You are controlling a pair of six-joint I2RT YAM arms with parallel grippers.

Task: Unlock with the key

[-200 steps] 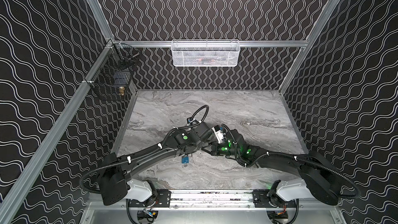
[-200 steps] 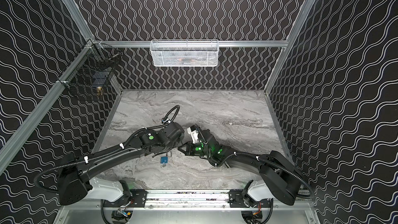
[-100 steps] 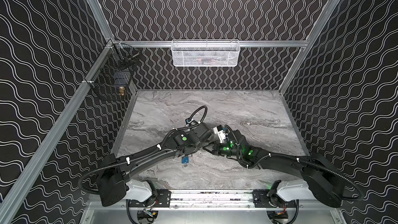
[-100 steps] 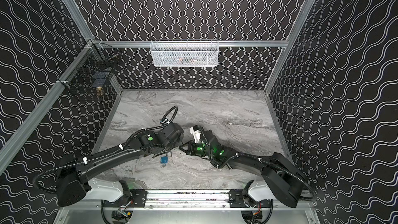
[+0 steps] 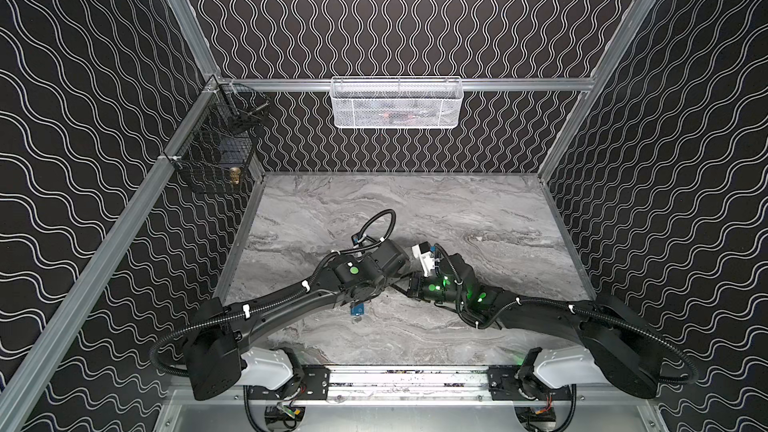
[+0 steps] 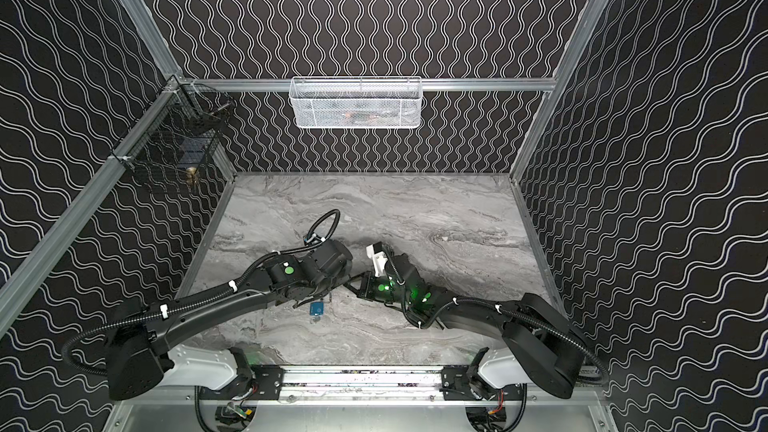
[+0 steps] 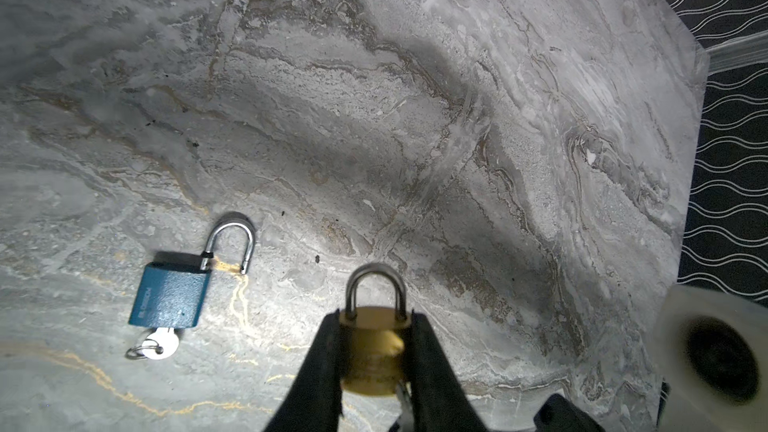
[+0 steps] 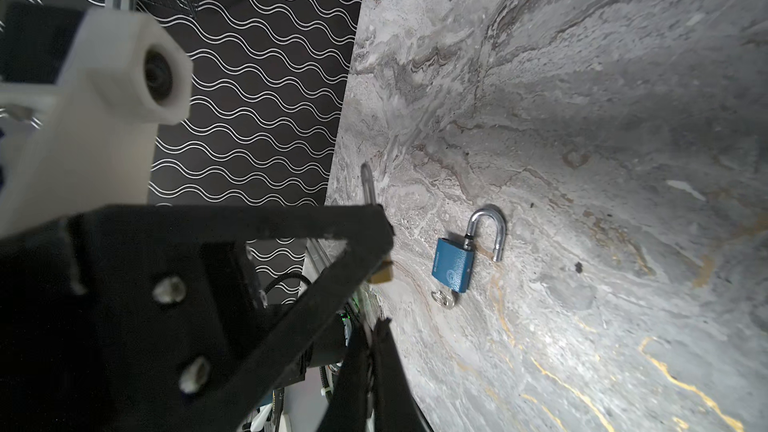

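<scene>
Looks about halfway: done with blue padlock (image 7: 168, 299) (open on table (image 7: 415, 118), key (image 7: 160, 344) in it). Clamping brass padlock (image 7: 374, 351) in left gripper (image 7: 374, 320), shackle (image 7: 376, 284) locked. Pinching right gripper (image 8: 374, 330) closed at its keyhole end, unlocking left to do.

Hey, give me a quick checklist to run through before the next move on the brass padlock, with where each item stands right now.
1. Brass padlock clamped on both sides in the left gripper: ok.
2. Its shackle released: not ok, both legs sit in the body.
3. Key seated in the brass lock's keyhole: cannot tell; only a silver sliver shows under the body.
4. Right gripper shut: ok; what it holds, cannot tell.
5. Blue padlock out of the way: ok, it lies apart on the table, shackle open, a key in it.
</scene>
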